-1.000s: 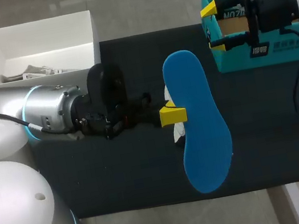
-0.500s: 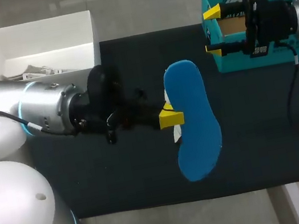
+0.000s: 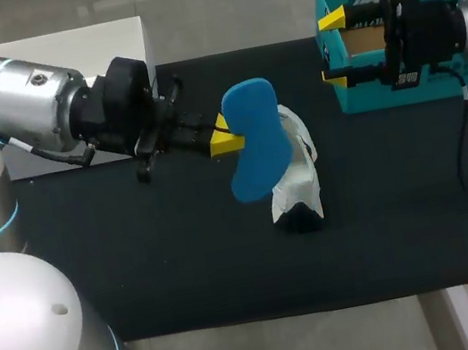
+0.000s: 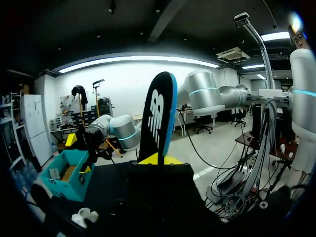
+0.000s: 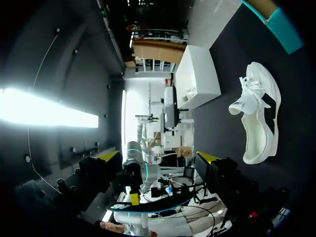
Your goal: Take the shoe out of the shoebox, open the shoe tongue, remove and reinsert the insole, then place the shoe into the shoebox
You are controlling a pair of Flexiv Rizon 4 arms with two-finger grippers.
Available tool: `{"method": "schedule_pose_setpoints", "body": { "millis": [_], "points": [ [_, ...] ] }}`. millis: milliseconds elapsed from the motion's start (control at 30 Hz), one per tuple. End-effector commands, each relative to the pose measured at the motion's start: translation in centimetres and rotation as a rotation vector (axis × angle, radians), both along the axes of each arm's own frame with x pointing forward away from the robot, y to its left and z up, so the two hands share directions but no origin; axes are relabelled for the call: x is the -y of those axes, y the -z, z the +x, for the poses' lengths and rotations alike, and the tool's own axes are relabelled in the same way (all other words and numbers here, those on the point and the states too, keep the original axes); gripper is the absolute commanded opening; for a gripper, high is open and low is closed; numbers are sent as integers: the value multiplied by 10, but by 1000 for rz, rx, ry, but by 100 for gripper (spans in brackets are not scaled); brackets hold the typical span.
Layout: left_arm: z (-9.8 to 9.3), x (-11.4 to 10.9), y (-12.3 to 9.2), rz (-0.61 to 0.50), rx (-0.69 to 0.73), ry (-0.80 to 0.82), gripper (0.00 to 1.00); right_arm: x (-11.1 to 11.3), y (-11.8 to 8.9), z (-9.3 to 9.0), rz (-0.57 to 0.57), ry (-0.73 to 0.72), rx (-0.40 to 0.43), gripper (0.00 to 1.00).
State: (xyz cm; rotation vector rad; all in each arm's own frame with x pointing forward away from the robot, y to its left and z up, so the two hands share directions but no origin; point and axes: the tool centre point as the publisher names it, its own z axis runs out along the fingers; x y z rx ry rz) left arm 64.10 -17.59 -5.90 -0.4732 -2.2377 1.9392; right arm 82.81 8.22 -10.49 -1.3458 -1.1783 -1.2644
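at the far left a white box (image 3: 115, 37) sits by the mat's corner, mostly hidden behind the left arm (image 3: 31, 106), which comes in from that side over the surface. the left jaws are clamped on one long edge of the blue insole (image 3: 252, 140), holding it tilted and off the surface, just above and partly in front of the white shoe (image 3: 299, 186). in the left wrist view the insole (image 4: 159, 118) stands upright between the yellow tips, its dark underside showing. the edge grip likely leaves an end free to be steered into the shoe's opening, so the step in hand looks like reinsertion. the shoe lies near the middle of the black mat (image 3: 186, 265), out of the shoebox, upright on its sole. further right, the right arm (image 3: 461, 22) hangs over the left end of the teal shoebox (image 3: 374, 94), the right jaws spread wide and empty, probably kept back to give the insole room. the mat covers most of the grey surface (image 3: 274, 349).
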Motion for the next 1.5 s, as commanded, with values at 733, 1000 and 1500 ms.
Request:
{"method": "schedule_pose_setpoints", "body": {
  "millis": [733, 1000, 1500],
  "points": [
    [53, 5, -23, -51, 1021, -222, 0, -2, 0, 1, -2, 1, -1, 100],
    [68, -2, 1, -52, 1371, -9, 0, -2, 0, 1, -2, 1, -1, 100],
    [97, 17, 31, 44, 1385, 194, 0, -6, 0, -4, -23, 0, 15, 100]
  ]
}}
